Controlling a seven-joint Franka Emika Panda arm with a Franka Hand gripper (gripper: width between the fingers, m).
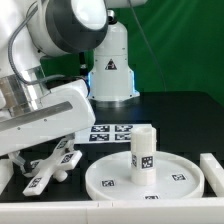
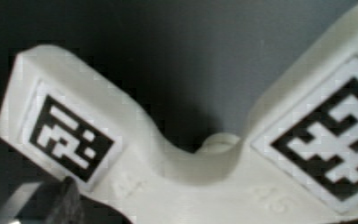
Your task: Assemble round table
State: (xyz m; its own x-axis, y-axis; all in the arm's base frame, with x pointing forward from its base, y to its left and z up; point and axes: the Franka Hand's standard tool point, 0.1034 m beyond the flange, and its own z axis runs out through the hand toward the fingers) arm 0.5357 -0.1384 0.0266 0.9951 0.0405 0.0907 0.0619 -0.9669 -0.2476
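Exterior view. The arm (image 1: 50, 40) enters from the upper corner on the exterior view's left, its bulky links folded over. The wrist is pitched down toward the near edge of the black table (image 1: 180, 120). The gripper (image 1: 42, 165) sits low, close to the table surface. Its fingers show below the wrist housing, partly hidden, but they are wide open at the cross-shaped base (image 1: 60, 160). The base sits tilted at the tool, not flat: one tagged arm juts away from the gripper toward the middle of the table, and another points down to the near edge.

The round disc (image 1: 185, 178) lies flat, clear of the gripper, on the exterior view's right of it. The post (image 1: 143, 152) stands upright at the disc's centre with a tag on its side. The marker board (image 1: 110, 131) lies flat beyond the tool, between the gripper and the arm's pedestal (image 1: 110, 65). A white border rail (image 1: 212, 170) stands past the disc, on the side far from the tool.

Wrist view. The cross-shaped base (image 2: 167, 165) nearly fills the picture, so it is very close to the camera. Two of its arms spread out in a V from the hub, each with a black-and-white tag on its face. A small rounded nub sits in the crotch of the V. The black table shows between and around the arms. The fingertips cannot be made out here; the edge nearest the tool is blurred.
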